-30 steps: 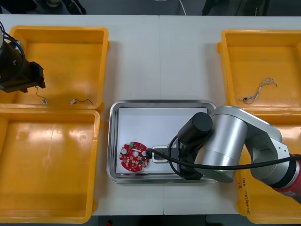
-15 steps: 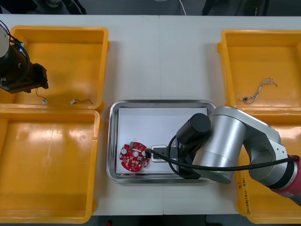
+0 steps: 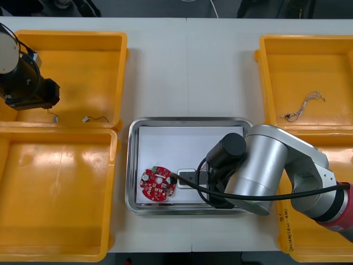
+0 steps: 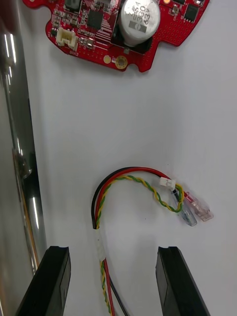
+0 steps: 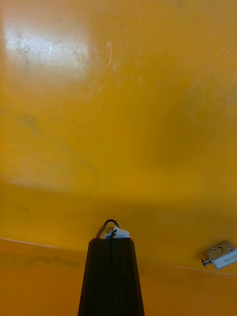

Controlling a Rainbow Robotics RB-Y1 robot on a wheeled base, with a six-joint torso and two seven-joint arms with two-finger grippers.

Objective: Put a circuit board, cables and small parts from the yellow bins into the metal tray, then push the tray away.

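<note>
Left tool [image 5: 111,242]: clenched; its 2 fingers [image 5: 98,281] press together and pinch the white plug of a thin black cable [image 5: 109,224] at their tips.
Left tool position: over the far left yellow bin [image 3: 71,36], near that bin's left side.
Small metal part [image 5: 219,254]: lies in the bin at the foot of a wall, off to 1 side of the clenched fingers and apart from them.
Right tool [image 4: 112,253]: released; its 2 fingers stand apart and grip nothing.
Right tool position: low inside the metal tray [image 3: 132,165], in its near half, under the silver right arm [image 3: 276,165].
Red and yellow cable [image 4: 133,180]: lies on the tray's white lining, with a black strand running alongside. It passes between the 2 spread fingers, touching neither, then bends in an arc. Its plug ends lie beyond the fingertips.
Circuit board [image 3: 157,184]: round, red, flat on the lining in the tray's near left part. It lies beyond the cable as seen from the right tool, apart from the cable.
Metal tray location: on the counter [image 3: 187,72], between the bins at the left and those at the right. Its left rim is just beside the near left yellow bin [image 3: 112,193].
Far right yellow bin [image 3: 265,83]: holds 1 twisted cable [image 3: 303,104] on its floor.
</note>
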